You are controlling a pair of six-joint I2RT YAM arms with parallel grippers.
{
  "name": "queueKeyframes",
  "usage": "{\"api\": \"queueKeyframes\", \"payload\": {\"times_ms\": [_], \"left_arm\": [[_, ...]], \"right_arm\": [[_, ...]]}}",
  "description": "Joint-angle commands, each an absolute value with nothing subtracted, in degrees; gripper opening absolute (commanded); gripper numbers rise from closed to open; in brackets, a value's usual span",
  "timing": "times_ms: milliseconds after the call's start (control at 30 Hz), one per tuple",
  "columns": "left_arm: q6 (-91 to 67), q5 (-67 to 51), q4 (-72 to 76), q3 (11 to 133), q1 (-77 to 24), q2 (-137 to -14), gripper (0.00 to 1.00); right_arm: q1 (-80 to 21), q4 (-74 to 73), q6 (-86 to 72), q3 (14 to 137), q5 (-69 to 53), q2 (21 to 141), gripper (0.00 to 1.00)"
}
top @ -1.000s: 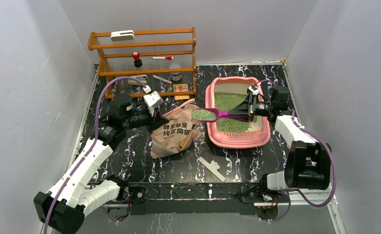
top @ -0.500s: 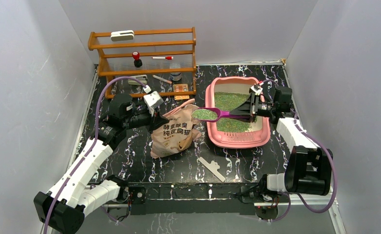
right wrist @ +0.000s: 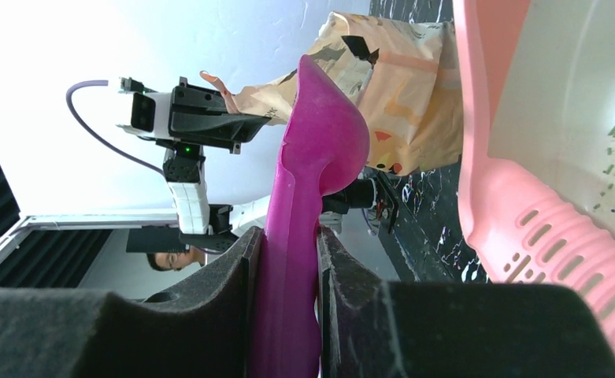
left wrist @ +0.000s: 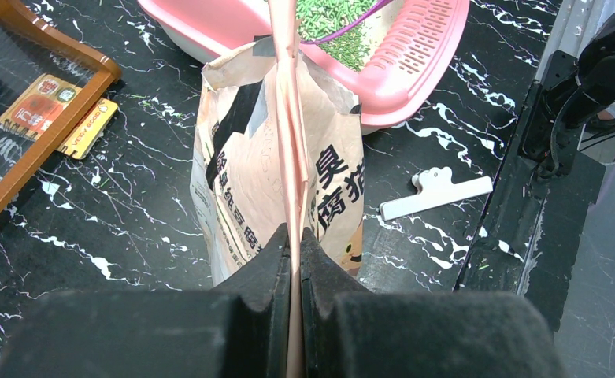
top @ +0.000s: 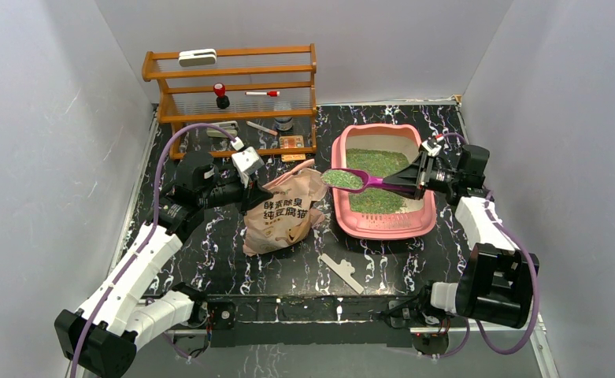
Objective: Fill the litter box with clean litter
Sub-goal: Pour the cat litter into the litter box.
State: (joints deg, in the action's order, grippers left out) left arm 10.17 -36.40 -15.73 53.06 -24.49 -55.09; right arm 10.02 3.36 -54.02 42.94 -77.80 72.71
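The pink litter box sits right of centre with green clean litter spread inside. My right gripper is shut on the handle of a purple scoop. Its bowl is heaped with green granules and hangs over the box's left rim. The right wrist view has the scoop clamped between the pads of the right gripper, beside the box wall. My left gripper is shut on the top edge of the beige litter bag, pinching the bag at the jaws of the gripper.
A wooden shelf rack with small items stands at the back left. A white clip lies on the black marbled table near the front, also visible as the clip by the bag. Grey walls close in both sides.
My right gripper drew back to the right with the loaded scoop, bringing the bowl from above the bag's mouth to over the box's left rim. The left arm stayed still.
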Motion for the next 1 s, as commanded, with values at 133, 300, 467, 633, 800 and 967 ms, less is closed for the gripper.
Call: {"api": "queueKeyframes", "payload": {"times_ms": [133,300,467,633,800,967], "left_arm": [[9.49,-38.59,-11.35,53.62,-24.74,-54.67,0.0],[9.57,-38.71,-11.34,53.95,-24.7,-54.76,0.0],[9.67,-38.74,-11.34,54.14,-24.74,-54.97,0.0],[9.9,-39.12,-11.34,54.32,-24.7,-55.36,0.0],[10.11,-39.2,-11.34,54.16,-24.77,-55.2,0.0],[10.27,-39.26,-11.34,53.55,-24.7,-54.55,0.0]], "right_arm": [[14.91,13.85,-61.32,40.91,-79.92,70.32,0.0],[17.96,17.01,-63.61,39.94,-79.08,70.44,0.0],[20.37,20.67,-65.67,38.94,-78.04,70.91,0.0],[22.81,32.26,-73.8,35.48,-76.08,70.94,0.0],[25.45,48.28,-85.06,30.31,-71.56,71.18,0.0],[26.51,55.76,-89.24,29.07,-67.69,72.59,0.0]]}}
